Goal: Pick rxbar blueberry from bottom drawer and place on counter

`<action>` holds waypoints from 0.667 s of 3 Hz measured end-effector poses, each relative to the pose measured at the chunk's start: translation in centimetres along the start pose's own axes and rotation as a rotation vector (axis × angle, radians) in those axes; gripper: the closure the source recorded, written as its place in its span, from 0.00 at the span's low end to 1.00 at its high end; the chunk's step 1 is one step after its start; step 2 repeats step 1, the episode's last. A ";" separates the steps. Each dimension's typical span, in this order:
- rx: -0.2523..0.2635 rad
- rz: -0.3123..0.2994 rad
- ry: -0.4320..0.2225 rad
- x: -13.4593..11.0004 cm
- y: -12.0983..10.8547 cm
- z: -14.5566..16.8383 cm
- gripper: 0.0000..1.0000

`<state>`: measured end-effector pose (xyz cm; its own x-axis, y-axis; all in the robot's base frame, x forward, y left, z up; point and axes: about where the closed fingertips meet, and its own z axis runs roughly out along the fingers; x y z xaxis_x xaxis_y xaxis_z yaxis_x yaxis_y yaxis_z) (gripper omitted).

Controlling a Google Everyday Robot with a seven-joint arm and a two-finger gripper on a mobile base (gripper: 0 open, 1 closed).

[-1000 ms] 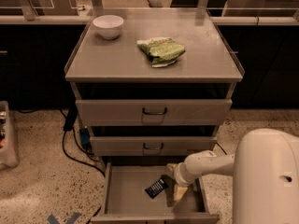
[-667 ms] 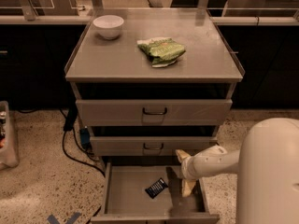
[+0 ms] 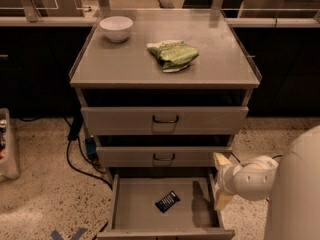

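Observation:
The rxbar blueberry [image 3: 167, 201], a small dark wrapper with pale print, lies flat on the floor of the open bottom drawer [image 3: 135, 204], near its middle. My gripper [image 3: 220, 181] is at the drawer's right wall, to the right of the bar and apart from it. Its two tan fingers [image 3: 223, 200] stand spread, one above the other, with nothing between them. The counter [image 3: 125, 64] is the grey top of the cabinet, well above the gripper.
A white bowl [image 3: 116, 28] stands at the counter's back left and a green snack bag [image 3: 173, 54] lies near its middle. Two shut drawers with dark handles [image 3: 165, 119] sit above the open one. A black cable [image 3: 75, 156] runs on the floor at left.
My gripper has pulled back from beside the bar, up and to the right, to the drawer's right wall. The bar has stayed on the drawer floor.

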<state>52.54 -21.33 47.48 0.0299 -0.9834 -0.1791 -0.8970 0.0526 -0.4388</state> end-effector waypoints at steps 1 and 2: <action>0.021 0.079 0.071 2.7 1.8 -6.0 0.00; 0.021 0.079 0.071 2.7 1.8 -6.0 0.00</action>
